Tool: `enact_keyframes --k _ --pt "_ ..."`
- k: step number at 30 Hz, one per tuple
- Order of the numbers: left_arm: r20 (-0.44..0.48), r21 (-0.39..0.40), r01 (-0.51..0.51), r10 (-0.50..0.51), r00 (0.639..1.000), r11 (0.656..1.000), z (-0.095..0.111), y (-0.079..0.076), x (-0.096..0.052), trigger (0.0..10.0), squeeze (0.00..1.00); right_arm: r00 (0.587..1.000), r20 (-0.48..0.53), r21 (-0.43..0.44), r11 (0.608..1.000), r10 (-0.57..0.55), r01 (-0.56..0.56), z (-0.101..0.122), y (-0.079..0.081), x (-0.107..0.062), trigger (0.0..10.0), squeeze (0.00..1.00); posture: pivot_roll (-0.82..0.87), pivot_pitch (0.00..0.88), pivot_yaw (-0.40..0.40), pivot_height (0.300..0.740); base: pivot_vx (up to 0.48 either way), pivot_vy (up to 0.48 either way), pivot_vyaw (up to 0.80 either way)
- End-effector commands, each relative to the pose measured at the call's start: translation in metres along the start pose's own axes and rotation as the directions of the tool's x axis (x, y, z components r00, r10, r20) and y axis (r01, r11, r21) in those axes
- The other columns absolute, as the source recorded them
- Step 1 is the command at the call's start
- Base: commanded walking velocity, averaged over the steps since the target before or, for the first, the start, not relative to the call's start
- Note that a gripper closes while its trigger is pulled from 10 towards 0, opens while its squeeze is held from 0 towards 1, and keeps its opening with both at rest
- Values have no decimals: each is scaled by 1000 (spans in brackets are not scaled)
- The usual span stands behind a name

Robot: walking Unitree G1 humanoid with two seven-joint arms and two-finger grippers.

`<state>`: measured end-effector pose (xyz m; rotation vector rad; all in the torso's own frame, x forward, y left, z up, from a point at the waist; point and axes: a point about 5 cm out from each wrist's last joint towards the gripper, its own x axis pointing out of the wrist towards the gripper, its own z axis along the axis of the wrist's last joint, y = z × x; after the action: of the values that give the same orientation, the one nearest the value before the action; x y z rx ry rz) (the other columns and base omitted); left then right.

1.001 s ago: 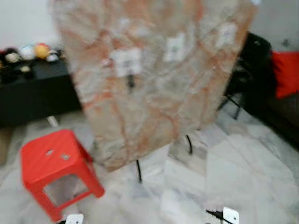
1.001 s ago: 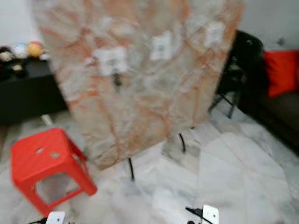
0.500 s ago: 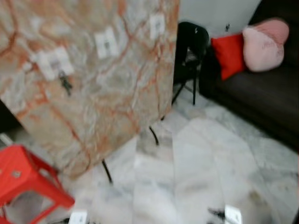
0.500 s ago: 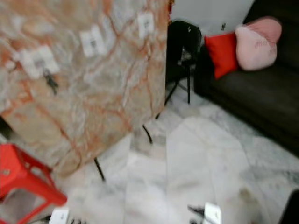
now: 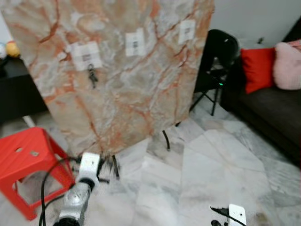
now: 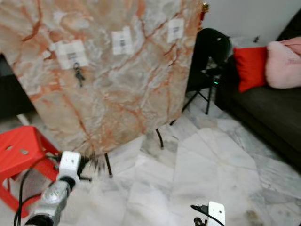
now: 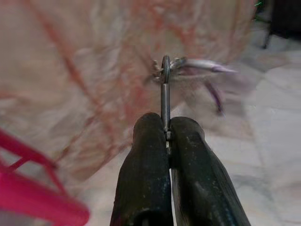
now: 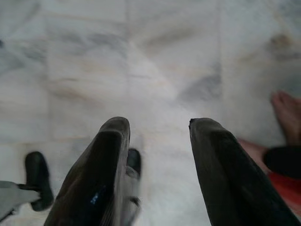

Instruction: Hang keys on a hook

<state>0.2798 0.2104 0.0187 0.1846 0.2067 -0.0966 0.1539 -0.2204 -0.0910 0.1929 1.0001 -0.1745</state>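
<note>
While the left claw (image 7: 165, 136) grips keys (image 7: 188, 66), a red stool (image 5: 26, 162) stands beside.

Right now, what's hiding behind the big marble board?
Behind the board a black chair peeks out, and thin black legs show below. A black cabinet also shows partly behind it, at the left.

The leaning slab (image 5: 127, 80) looks like polished marble, cream with rust-orange veins; three small white labels (image 5: 135, 42) on it appear papery and matt; the floor (image 5: 221, 165) is pale grey-veined marble tile with a soft sheen; the stool (image 5: 28, 165) is glossy red plastic; the keys (image 7: 188, 66) and their ring look like bright metal; the left pincer (image 7: 167, 136) has matt black, slightly scuffed fingers (image 7: 146, 179); the sofa (image 5: 268, 113) looks dark and matt, with cloth cushions (image 5: 258, 68).
</note>
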Motion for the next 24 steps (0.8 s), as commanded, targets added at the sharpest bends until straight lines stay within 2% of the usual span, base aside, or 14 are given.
enact_keyframes --k 1,5,9,10,15,16,24 --pt "79 19 59 -60 995 998 11 -11 0 10000 0 1000 4 -20 1000 -3 3 4 -4 0 10000 0 125 0 -110 713 0 0 0" --pt "222 60 110 -121 968 992 44 -25 3 10000 0 1000 3 -24 1000 -11 11 5 -6 0 10000 0 126 0 -113 713 0 0 0" --pt "296 44 123 -130 946 991 64 -36 5 10000 0 1000 5 -15 1000 -16 16 4 -6 0 10000 0 104 0 -102 713 0 0 0" --pt "296 44 123 -130 946 991 64 -36 5 10000 0 1000 5 -15 1000 -16 16 4 -6 0 10000 0 104 0 -102 713 0 0 0" --pt "345 38 199 -200 917 979 86 -62 0 10000 0 1000 3 0 1000 -21 21 2 -4 0 10000 0 86 0 -79 713 0 0 0" --pt "345 38 199 -200 917 979 86 -62 0 10000 0 1000 3 0 1000 -21 21 2 -4 0 10000 0 86 0 -79 713 0 0 0" --pt "343 86 351 -358 868 933 95 -92 -6 10000 0 1000 -7 -2 1000 -18 18 -2 -1 0 10000 0 94 0 -59 713 0 0 0"
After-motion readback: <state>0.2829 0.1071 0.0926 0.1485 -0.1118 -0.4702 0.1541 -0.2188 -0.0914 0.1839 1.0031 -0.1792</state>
